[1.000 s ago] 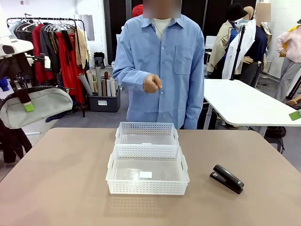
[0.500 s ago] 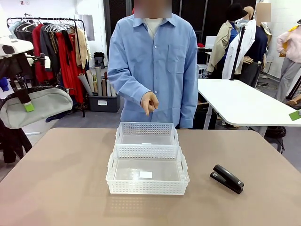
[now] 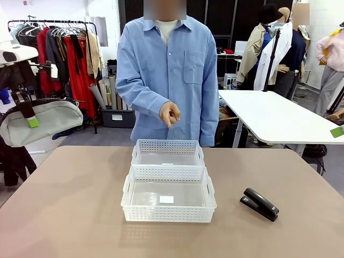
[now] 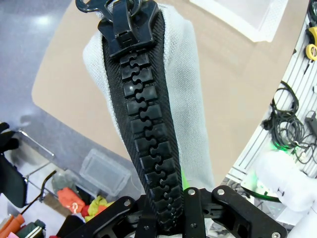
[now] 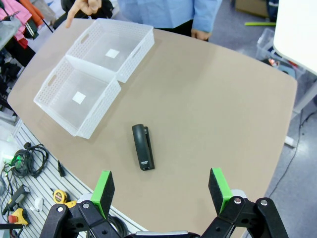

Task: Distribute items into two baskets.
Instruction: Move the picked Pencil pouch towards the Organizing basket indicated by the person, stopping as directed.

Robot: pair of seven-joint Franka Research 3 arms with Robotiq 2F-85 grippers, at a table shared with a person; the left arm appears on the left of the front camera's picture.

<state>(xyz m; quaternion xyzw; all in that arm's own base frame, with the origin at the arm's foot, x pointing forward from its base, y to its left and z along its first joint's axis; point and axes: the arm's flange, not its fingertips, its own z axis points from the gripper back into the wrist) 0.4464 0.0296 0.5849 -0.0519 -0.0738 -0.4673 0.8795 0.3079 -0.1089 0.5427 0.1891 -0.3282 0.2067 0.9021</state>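
Note:
My left gripper [image 3: 28, 114] hangs off the table's left edge, shut on the light-grey pouch [image 3: 45, 124]. In the left wrist view the pouch [image 4: 190, 99] rises from between my fingers, its black zipper [image 4: 141, 109] facing the camera. Two white lattice baskets stand end to end mid-table: the far basket [image 3: 167, 145] and the near basket [image 3: 168, 213]. The black stapler [image 3: 260, 203] lies on the table to their right. My right gripper [image 5: 161, 191] stands open high up, with the stapler [image 5: 142, 147] ahead of it. The person's hand [image 3: 170, 113] points a finger down over the far basket [image 5: 130, 58].
The tan table [image 3: 75, 204] has free room on both sides of the baskets. The person stands at the far edge. A clothes rack [image 3: 64, 54] is behind on the left and a white table [image 3: 274, 115] on the right. Cables and tools [image 5: 25, 163] lie below the near edge.
The person has shifted a little to the left, and the hand has dropped and now points a finger down over the far basket. Both arms, the pouch and the stapler have kept still.

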